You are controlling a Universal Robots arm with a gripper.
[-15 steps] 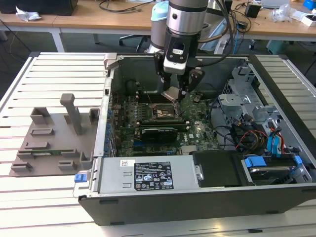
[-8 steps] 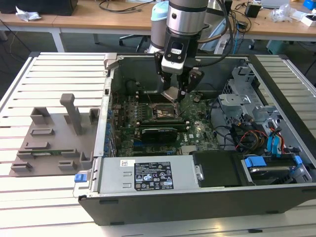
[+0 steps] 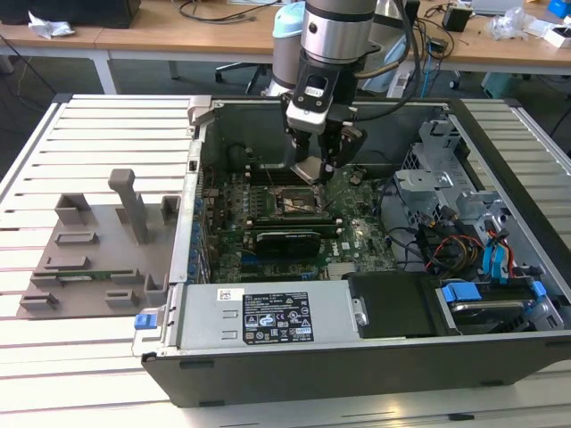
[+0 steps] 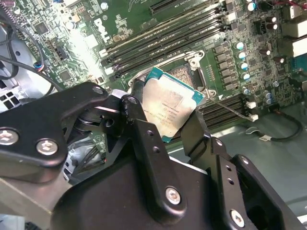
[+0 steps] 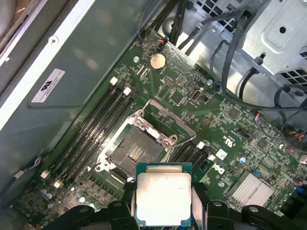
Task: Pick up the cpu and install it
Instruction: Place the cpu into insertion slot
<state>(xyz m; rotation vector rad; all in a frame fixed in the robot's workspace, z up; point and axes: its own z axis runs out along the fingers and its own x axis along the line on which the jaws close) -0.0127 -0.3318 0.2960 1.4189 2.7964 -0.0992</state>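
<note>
The cpu (image 4: 165,109), a thin square chip with a pale silver top and a teal edge, is clamped between my gripper's (image 4: 166,125) black fingers (image 4: 139,129). In the exterior view the gripper (image 3: 314,168) hangs inside the open computer case (image 3: 357,374), holding the cpu (image 3: 308,170) tilted a little above the motherboard. The dark square socket (image 5: 136,152) with its raised metal frame lies open just beyond the cpu (image 5: 164,199) in the first wrist view. The socket (image 3: 299,203) sits directly below the gripper, apart from the chip.
Memory slots (image 5: 96,129) flank the socket. A drive cage (image 3: 437,178) with cables and blue clips fills the case toward the exterior view's right. The power supply (image 3: 268,316) lies at the case front. A grey fixture plate (image 3: 98,259) with upright posts stands on the slatted table.
</note>
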